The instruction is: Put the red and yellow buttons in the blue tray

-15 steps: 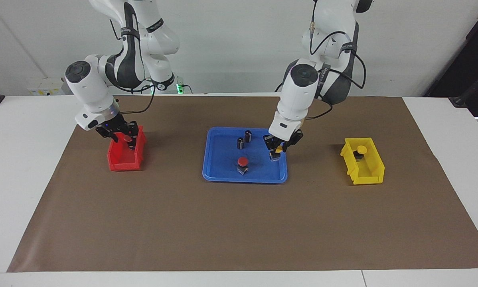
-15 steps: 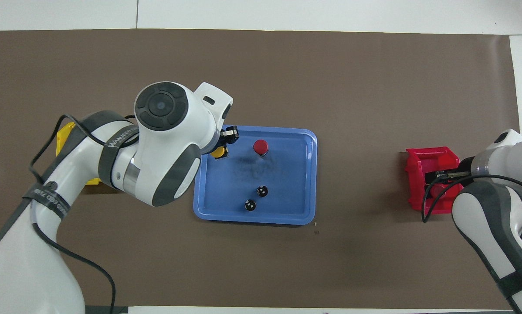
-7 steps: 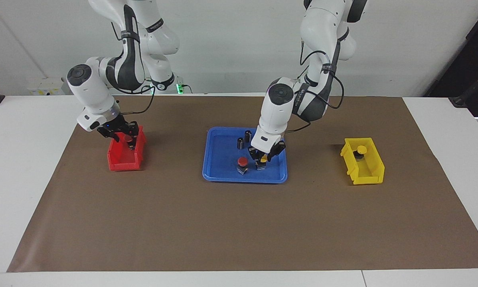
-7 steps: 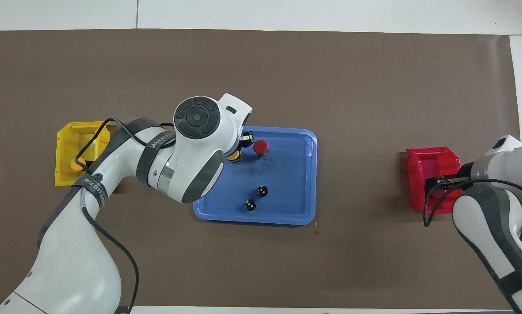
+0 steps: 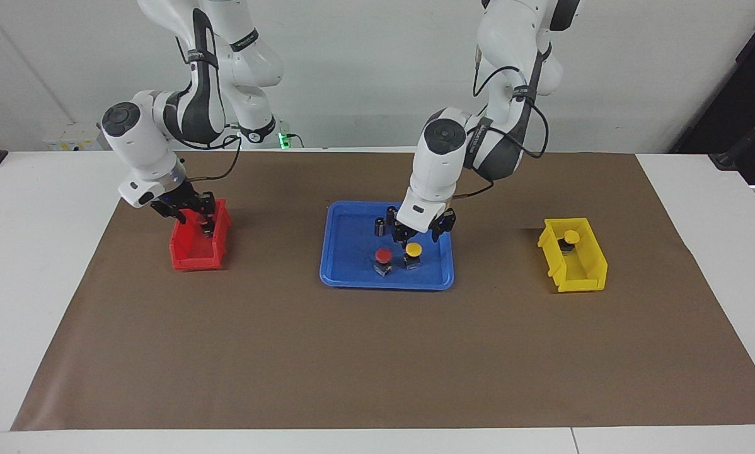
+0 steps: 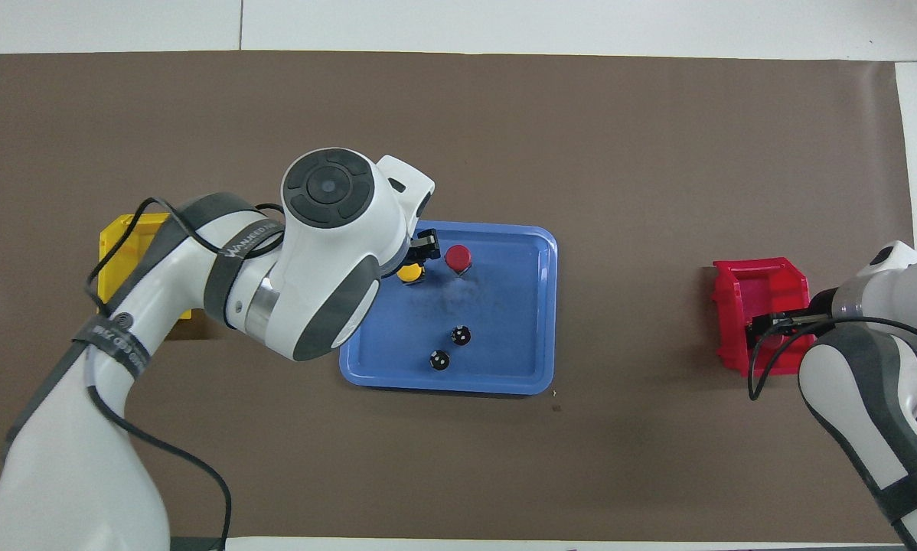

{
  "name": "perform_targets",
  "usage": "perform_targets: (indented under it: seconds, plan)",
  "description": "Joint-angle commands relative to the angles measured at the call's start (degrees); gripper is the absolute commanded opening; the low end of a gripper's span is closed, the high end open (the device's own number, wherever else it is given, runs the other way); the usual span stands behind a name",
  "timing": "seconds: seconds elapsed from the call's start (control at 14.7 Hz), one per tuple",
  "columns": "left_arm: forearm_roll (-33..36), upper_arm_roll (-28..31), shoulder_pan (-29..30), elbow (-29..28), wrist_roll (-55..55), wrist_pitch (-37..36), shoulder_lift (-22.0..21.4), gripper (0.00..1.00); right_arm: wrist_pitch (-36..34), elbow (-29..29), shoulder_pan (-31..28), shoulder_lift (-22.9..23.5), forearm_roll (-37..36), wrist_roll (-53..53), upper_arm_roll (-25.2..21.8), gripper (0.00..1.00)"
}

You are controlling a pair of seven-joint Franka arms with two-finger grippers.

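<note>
Two buttons stand in the blue tray point(image 5: 336, 252): a red button point(image 5: 384, 255) and, just beside it, a yellow button point(image 5: 413, 250). The left gripper point(image 5: 419, 234) is raised just above the yellow one, fingers apart and holding nothing. Two dark cylinders point(image 5: 386, 222) stand in the tray, nearer to the robots. A second yellow button point(image 5: 571, 238) sits in the yellow bin point(image 5: 579, 277). The right gripper point(image 5: 195, 216) is lowered into the red bin point(image 5: 188, 255); its fingers are partly open, and no button is seen there. The release is best finished by a straight upward lift, so that neither standing button is tipped.
</note>
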Motion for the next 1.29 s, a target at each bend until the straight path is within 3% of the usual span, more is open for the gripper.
perform_targets:
  seconds: [0.0,0.2,0.34,0.54,0.75,0.95,1.09,1.22]
  plan:
    - [-0.1,0.9,6.4,0.7,11.0,-10.7,-6.3,1.0,1.6,-2.3,-0.9,-1.9,0.4,-1.5,0.6,0.68]
    - [1.3,1.5,18.0,1.0,29.8,-16.9,-12.6,1.0,1.6,-2.8,-0.9,-2.2,0.4,-1.5,0.6,0.68]
    - [1.3,1.5,24.3,1.4,38.2,-18.4,-14.4,1.0,1.6,-3.2,-1.0,-2.4,0.4,-1.8,0.6,0.68]
    - [1.4,1.5,28.3,0.4,40.8,-16.9,-14.9,1.0,2.0,-3.6,-1.0,-2.6,0.4,-1.8,0.6,0.68]
    - [1.5,1.5,29.6,-9.9,40.8,-3.8,-16.9,1.0,2.1,-4.0,-1.0,-2.7,0.4,-1.8,0.6,0.68]
    - [1.5,1.5,31.9,-15.8,42.9,5.2,-13.5,0.99,2.9,-4.4,-1.0,-2.7,0.4,-1.8,0.6,0.65]
    - [1.5,1.5,33.2,-16.9,44.4,6.4,-12.3,0.63,3.0,-4.4,-0.9,-2.8,0.4,-1.8,0.6,0.62]
    - [1.5,1.5,33.8,-17.9,45.0,7.6,-11.7,0.59,3.0,-4.4,-0.8,-2.8,0.4,-1.8,0.6,0.61]
